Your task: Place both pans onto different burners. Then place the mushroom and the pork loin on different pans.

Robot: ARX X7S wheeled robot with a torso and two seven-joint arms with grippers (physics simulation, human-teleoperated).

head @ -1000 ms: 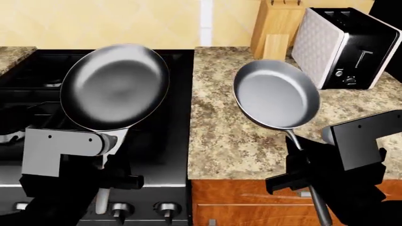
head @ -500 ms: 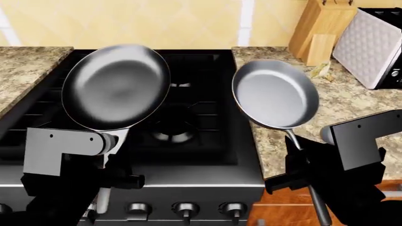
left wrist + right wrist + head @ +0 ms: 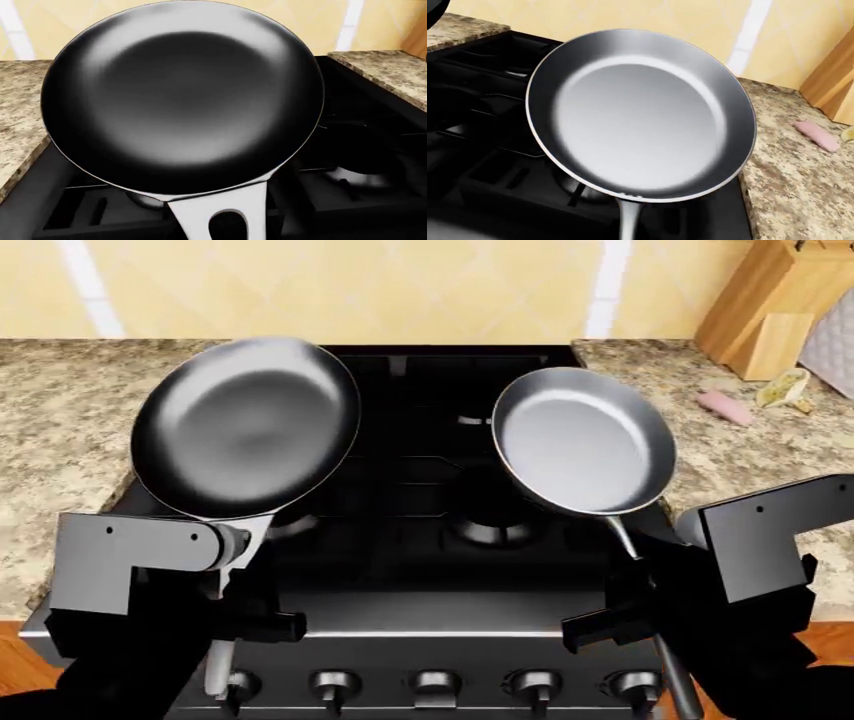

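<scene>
Here the left gripper is clamped on the flat silver handle of the matte black pan, holding it raised over the left side of the stove. Beside it, the right gripper grips the thin handle of the glossy grey pan above the right front burner. Farther right, on the granite counter, lies the pink pork loin, with the mushroom just beyond it by the knife block.
</scene>
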